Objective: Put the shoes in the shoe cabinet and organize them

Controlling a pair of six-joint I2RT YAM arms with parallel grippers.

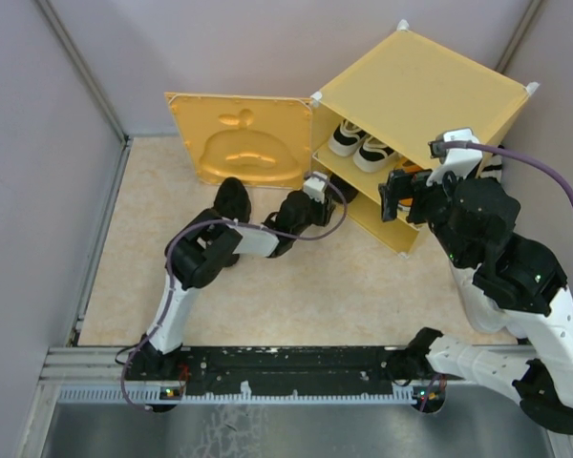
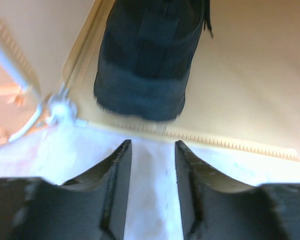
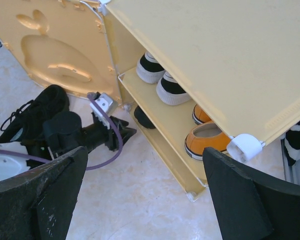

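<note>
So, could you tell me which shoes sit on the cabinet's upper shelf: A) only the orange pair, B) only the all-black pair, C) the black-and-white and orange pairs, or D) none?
C: the right wrist view shows the black-and-white pair and the orange pair side by side on the upper shelf of the shoe cabinet.

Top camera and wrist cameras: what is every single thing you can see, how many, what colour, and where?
shoe cabinet: one, yellow-orange, far right of the floor.
door: one, yellow-orange with a fruit shape, swung open.
black-and-white shoes: two, on the inner shelf.
orange shoes: two, same shelf, beside them.
all-black shoes: two; one on the floor by the door, one in the bottom compartment.
left gripper: one, black, open, facing that bottom shoe.
right gripper: one, black, open, empty, before the cabinet.
</note>
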